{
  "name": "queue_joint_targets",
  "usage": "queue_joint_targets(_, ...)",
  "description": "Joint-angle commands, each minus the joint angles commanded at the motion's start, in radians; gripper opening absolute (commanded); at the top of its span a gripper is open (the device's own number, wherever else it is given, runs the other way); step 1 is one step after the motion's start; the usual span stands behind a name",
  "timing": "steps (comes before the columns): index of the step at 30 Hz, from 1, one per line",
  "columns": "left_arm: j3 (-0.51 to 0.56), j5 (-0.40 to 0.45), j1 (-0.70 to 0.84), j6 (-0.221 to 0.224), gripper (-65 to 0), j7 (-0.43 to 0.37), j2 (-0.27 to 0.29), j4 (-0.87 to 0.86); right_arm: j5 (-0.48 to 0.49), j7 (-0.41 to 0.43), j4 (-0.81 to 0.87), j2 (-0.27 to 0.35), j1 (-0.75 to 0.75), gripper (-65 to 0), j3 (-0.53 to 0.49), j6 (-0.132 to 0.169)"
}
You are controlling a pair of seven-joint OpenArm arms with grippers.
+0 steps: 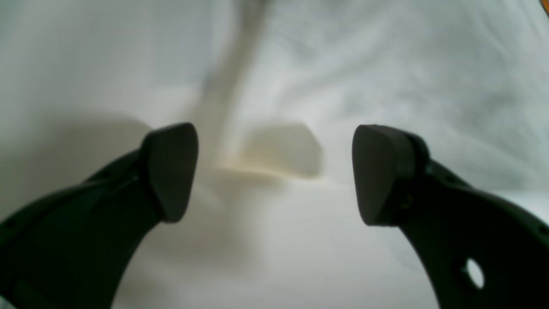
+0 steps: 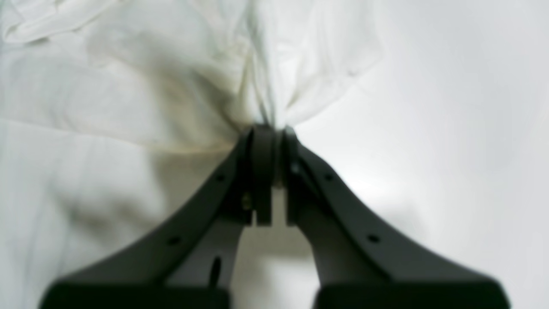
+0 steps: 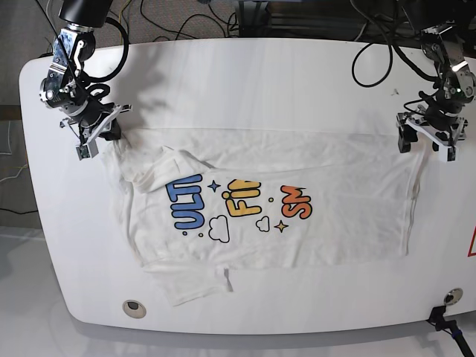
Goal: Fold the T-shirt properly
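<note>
- Spreading sideways across the middle of the white surface (image 3: 297, 301), the T-shirt (image 3: 327, 216) lies partly folded, its printed side up.
- Its blue, yellow and orange lettering, with clouds and stars among it, shows in part; the fold along the side nearer the arms hides some of the letters.
- One white flap of the shirt pokes out toward the surface's rounded corner at the lower left of the base view, and creases gather near the right pincer.
- The right pincer (image 2: 278, 133) is clamped on a bunched bit of the shirt's cloth, at the end of the fold on the base view's left.
- The left pincer (image 3: 413, 141) has its fingers apart, above the shirt's other end; whether they touch the cloth, I cannot tell.
- Black cables (image 3: 182, 31) loop over the far edge of the surface, between the two arms.
- Round metal pieces sit near the surface's two near corners, one (image 3: 134, 309) at the left, another (image 3: 453, 296) at the right.
</note>
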Motion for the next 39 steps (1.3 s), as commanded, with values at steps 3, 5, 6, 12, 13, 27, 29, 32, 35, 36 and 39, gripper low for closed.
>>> queue_joint_targets(3, -0.002, 0.000, -0.018, 0.000, -11.7, 0.000, 0.000, -0.061, 0.000, 0.000, 0.000, 0.000, 0.000, -65.0, 0.000, 0.000)
queue_joint_targets(5, -0.002, 0.000, -0.020, 0.000, -11.7, 0.000, 0.000, -0.078, 0.000, 0.000, 0.000, 0.000, 0.000, -65.0, 0.000, 0.000)
queue_joint_targets(6, -0.002, 0.000, -0.029, 0.002, -11.7, 0.000, 0.000, -0.083, -0.002, 0.000, 0.000, 0.000, 0.000, -65.0, 0.000, 0.000)
queue_joint_targets(12, -0.003, 0.008, -0.052, 0.003, -11.7, 0.000, 0.000, -0.130, 0.002, 0.000, 0.000, 0.000, -0.003, -65.0, 0.000, 0.000)
queue_joint_targets(13, -0.002, 0.008, -0.052, 0.003, -11.7, 0.000, -0.002, -0.135, 0.002, 0.000, 0.000, 0.000, -0.003, -65.0, 0.000, 0.000)
queue_joint_targets(27, 0.005, 0.009, -0.054, 0.003, -51.4, 0.000, 0.000, -0.137, 0.002, 0.000, 0.000, 0.000, -0.002, -65.0, 0.002, 0.000)
queue_joint_targets(29, 0.005, 0.009, -0.054, 0.003, -54.5, 0.000, 0.000, -0.137, 0.002, 0.000, 0.000, 0.000, -0.002, -65.0, 0.002, 0.000)
queue_joint_targets(32, 0.005, 0.009, -0.054, 0.003, -56.4, 0.000, 0.000, -0.137, 0.002, 0.000, 0.000, 0.000, -0.003, -65.0, 0.003, 0.002)
queue_joint_targets(35, 0.005, 0.009, -0.054, 0.003, -56.6, 0.000, 0.000, -0.137, 0.002, 0.000, 0.000, 0.000, -0.006, -65.0, 0.005, 0.002)
queue_joint_targets(36, 0.005, 0.009, -0.052, 0.003, -56.6, 0.000, 0.000, -0.135, 0.002, 0.000, 0.000, 0.000, -0.006, -65.0, 0.005, 0.002)
queue_joint_targets(39, 0.005, 0.009, -0.048, -0.003, -57.7, 0.000, 0.000, -0.133, 0.002, 0.000, 0.000, 0.000, -0.008, -65.0, 0.005, 0.002)
